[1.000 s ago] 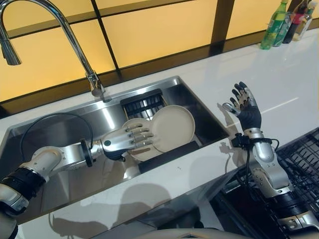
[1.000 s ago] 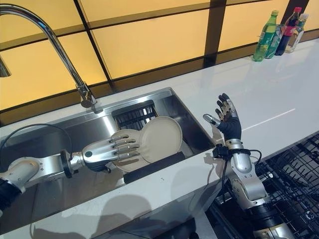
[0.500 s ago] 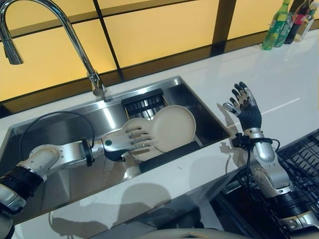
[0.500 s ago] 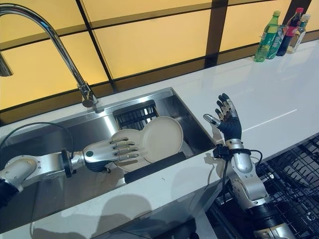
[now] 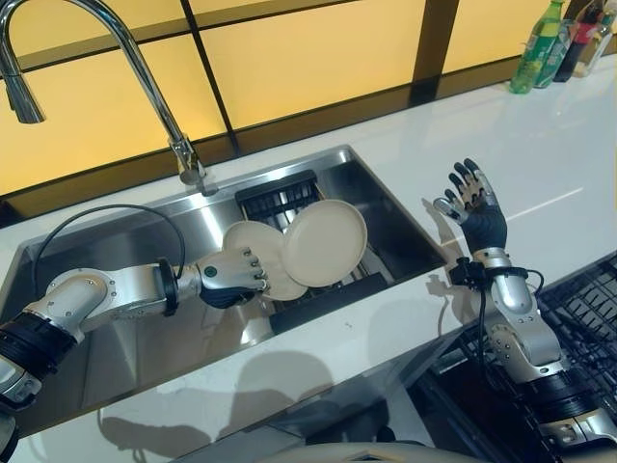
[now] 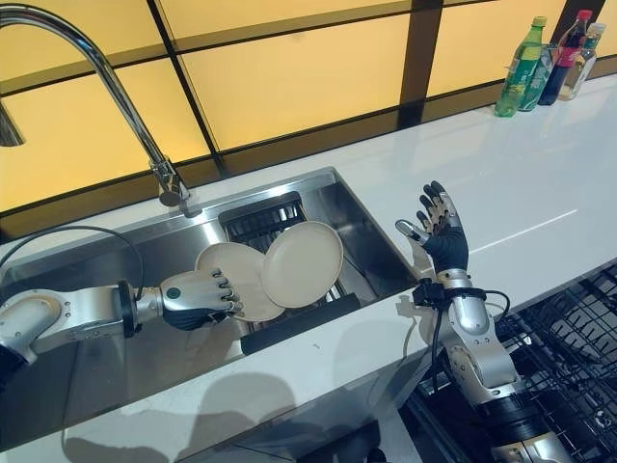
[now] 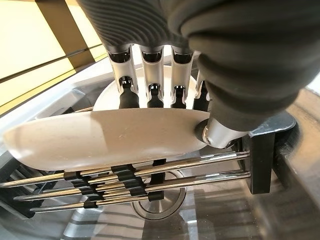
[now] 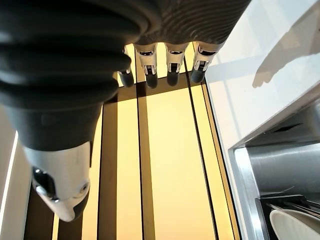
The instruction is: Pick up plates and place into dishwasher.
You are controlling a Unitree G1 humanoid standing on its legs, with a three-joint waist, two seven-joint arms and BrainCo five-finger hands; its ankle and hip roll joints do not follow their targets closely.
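Two round cream plates sit inside a stainless steel sink (image 5: 125, 318) sunk into a glossy white worktop (image 5: 569, 164). Nearest the robot, at the lower right, the dark wire rack of a dishwasher (image 5: 588, 309) lies below the worktop's front edge. Above that edge the right hand (image 5: 472, 207) is raised upright, palm toward the sink, its fingers spread and straight, holding nothing. Within the basin, the left hand (image 5: 231, 277) has its fingers curled over the rim of the left plate (image 5: 253, 253) with the thumb pressed beneath, as the left wrist view shows, and the plate is tilted but not lifted. The right plate (image 5: 325, 241) overlaps the left plate's edge and leans tilted above a black-framed drying rack (image 5: 323, 294) of thin metal rods spanning the sink's right end. The wrist view also shows a round steel drain (image 7: 157, 205) under those rods. Behind the plates a dark slotted insert (image 5: 278, 196) stands against the back wall of the sink. Further back, a tall curved chrome faucet (image 5: 145, 87) rises from the sink's rim. Along the far wall run amber panels (image 5: 308, 48) divided by dark bars, and at the far right corner a cluster of bottles (image 5: 554, 39), one green, stands on the worktop.
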